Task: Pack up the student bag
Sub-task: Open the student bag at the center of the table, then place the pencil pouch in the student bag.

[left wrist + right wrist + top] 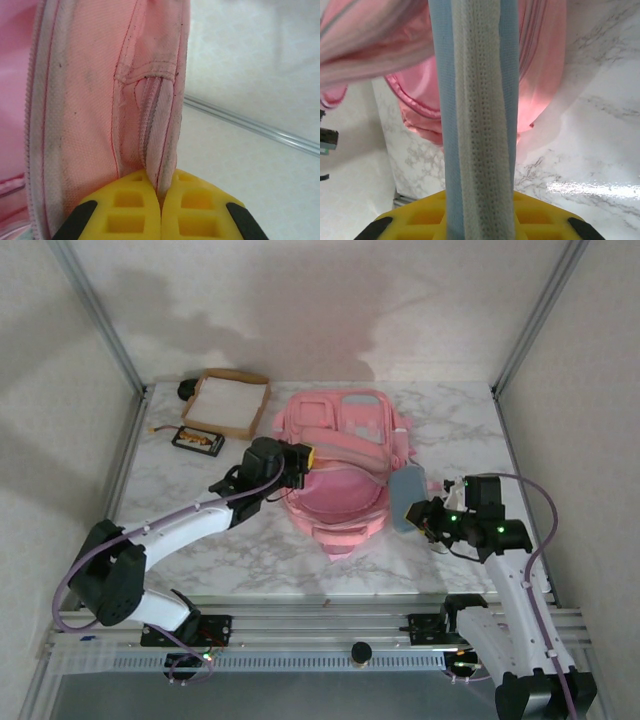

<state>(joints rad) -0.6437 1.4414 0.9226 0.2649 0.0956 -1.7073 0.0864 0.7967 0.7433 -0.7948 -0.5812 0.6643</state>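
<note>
The left gripper (161,205) is pinching shut on a zipper seam of the student bag (345,440). The right gripper (480,222) is clamping a pale blue-grey pencil case. The bag is lying on a white marble table (250,550) between pale walls (60,360), with a cardboard tray (232,400) behind-left of it.

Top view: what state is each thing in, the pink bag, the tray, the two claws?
Student bag: main compartment open, mouth spread.
Left claw: shut on the bag's zipper edge.
Right claw: shut on the blue-grey pencil case.
Cardboard tray: lying flat, apart from both claws.
</note>
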